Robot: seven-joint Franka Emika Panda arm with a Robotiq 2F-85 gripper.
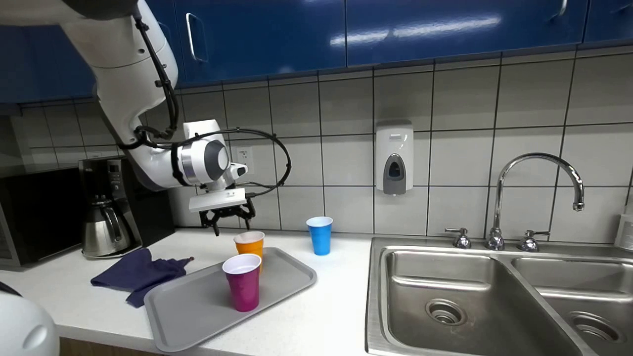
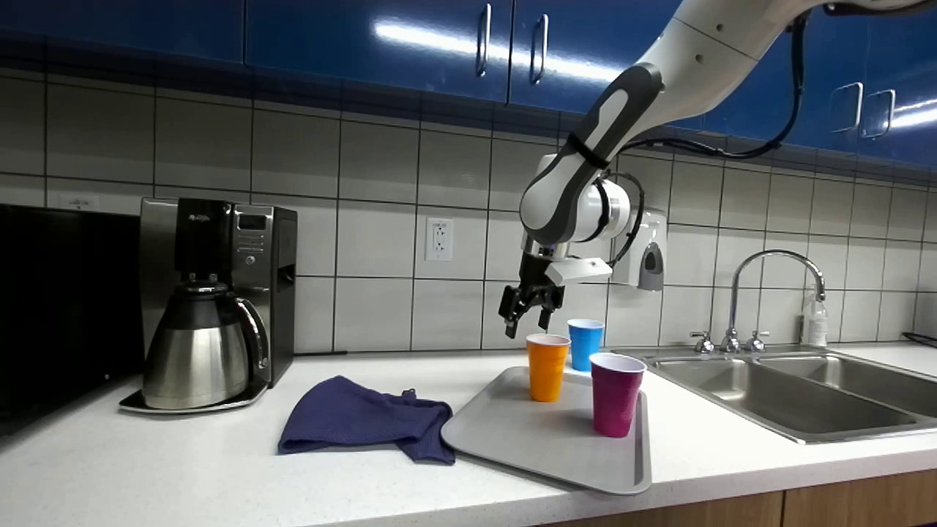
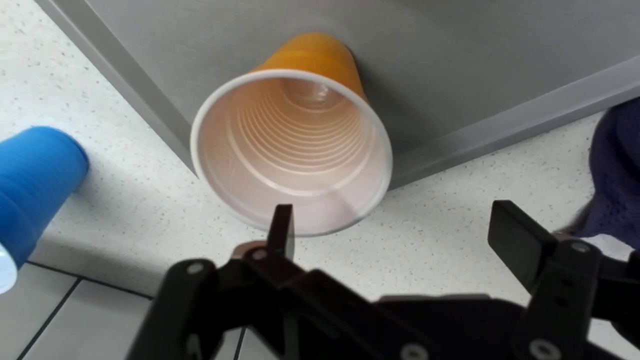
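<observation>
My gripper [image 3: 393,207] is open, with nothing between its fingers. In both exterior views it hangs just above and beside the orange cup [image 2: 547,372]. In the wrist view one fingertip overlaps the rim of that orange cup [image 3: 300,150], which is upright with a white inside. Whether they touch, I cannot tell. The cup stands near the back corner of a grey tray [image 1: 193,311]. A magenta cup [image 1: 244,289] is upright on the tray nearer the front. Off the tray, close to the wall, a blue cup [image 1: 320,237] stands upright on the counter.
A dark blue cloth [image 2: 366,417] lies crumpled against the tray's side. Farther along are a coffee maker with a steel carafe [image 2: 198,351] and a microwave [image 1: 29,212]. A double sink [image 1: 440,277] with a tall faucet [image 1: 499,198] is set into the counter. Blue cabinets [image 1: 262,34] hang above.
</observation>
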